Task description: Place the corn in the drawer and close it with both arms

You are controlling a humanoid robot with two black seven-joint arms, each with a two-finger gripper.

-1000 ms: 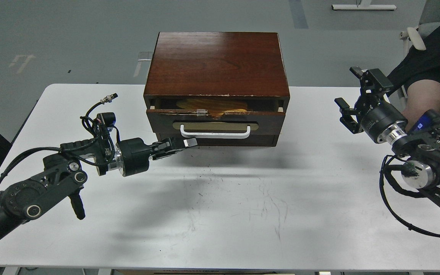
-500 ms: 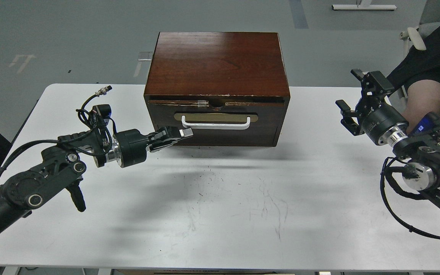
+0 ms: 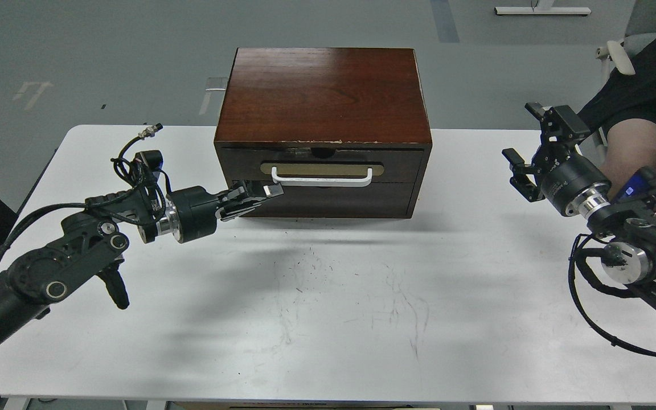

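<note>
Head view: my left hand [image 3: 259,195], fingers together, touches the drawer [image 3: 321,167] front below its handle's left end; right hand [image 3: 524,145], spread, far right

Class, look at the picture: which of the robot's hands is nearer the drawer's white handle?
The left hand: its tip lies at the left end of the white handle. The right hand hangs far off to the right.

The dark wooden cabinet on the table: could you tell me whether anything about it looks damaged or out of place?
The dark brown wooden cabinet has pale chips along its top front edge. Otherwise its dark-fronted drawer with the white bar handle sits flush and straight.
</note>
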